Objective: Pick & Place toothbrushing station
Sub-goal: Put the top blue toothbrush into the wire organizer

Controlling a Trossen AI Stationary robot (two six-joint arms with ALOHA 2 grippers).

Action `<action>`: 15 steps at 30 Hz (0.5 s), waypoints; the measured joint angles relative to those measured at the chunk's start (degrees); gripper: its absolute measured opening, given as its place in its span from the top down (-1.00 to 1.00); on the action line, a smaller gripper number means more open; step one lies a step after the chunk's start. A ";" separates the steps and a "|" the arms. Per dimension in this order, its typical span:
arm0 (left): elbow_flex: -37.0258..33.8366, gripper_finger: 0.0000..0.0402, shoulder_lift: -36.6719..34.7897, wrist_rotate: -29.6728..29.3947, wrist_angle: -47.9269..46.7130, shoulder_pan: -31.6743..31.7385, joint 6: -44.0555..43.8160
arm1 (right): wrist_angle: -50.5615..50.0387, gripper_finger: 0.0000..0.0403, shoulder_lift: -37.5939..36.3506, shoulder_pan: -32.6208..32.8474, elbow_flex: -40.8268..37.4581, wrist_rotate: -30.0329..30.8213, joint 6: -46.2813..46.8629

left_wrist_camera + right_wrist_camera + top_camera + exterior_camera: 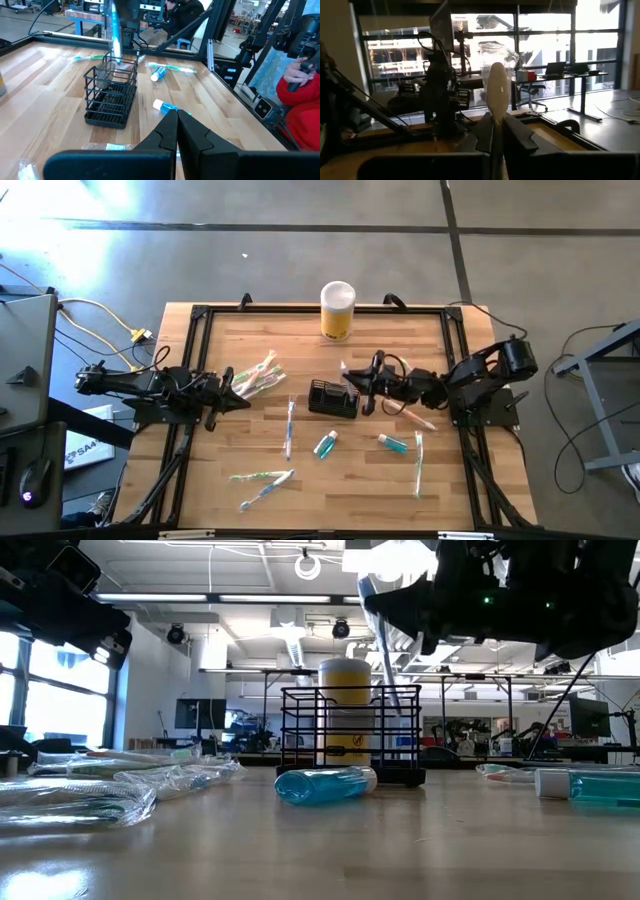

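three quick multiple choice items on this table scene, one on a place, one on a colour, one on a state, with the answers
1. Where does the yellow cylinder with the white lid stand?
A. near the table's far edge, beyond the black wire caddy
B. inside the caddy
C. by the left claw

2. What colour is the liquid in the small tube lying in front of the caddy?
A. red
B. blue
C. white

3. What is the right claw doing?
A. open and empty
B. shut on a toothbrush beside the caddy
C. shut on the cylinder

Answers: 1 A, the high view shows it at the far rail; 2 B, the low view shows blue; 3 B, the right wrist view shows the brush between shut fingers. The left claw waits shut.
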 joint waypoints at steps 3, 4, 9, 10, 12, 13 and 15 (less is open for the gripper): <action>0.00 1.00 -0.01 0.00 0.00 -0.01 0.00 | -2.14 0.94 0.00 -0.01 0.00 2.38 -0.07; 0.00 1.00 0.00 0.00 0.00 -0.01 0.00 | -3.13 0.95 0.00 -0.01 0.00 2.74 -0.04; 0.00 1.00 0.00 0.00 0.00 0.00 0.00 | -4.95 0.93 0.00 -0.01 0.00 4.37 0.07; 0.00 1.00 0.00 0.00 -0.01 0.01 0.00 | -4.99 0.92 0.00 -0.01 0.00 4.37 0.07; 0.00 1.00 0.01 0.00 -0.02 0.00 0.00 | -5.07 0.91 0.00 0.06 0.00 4.37 0.09; 0.00 1.00 -0.01 0.00 -0.02 0.01 0.00 | -5.12 0.91 0.00 0.15 0.00 4.37 0.30; 0.00 1.00 0.00 0.01 -0.04 0.00 0.00 | -5.65 0.92 -0.01 0.15 0.00 3.90 1.23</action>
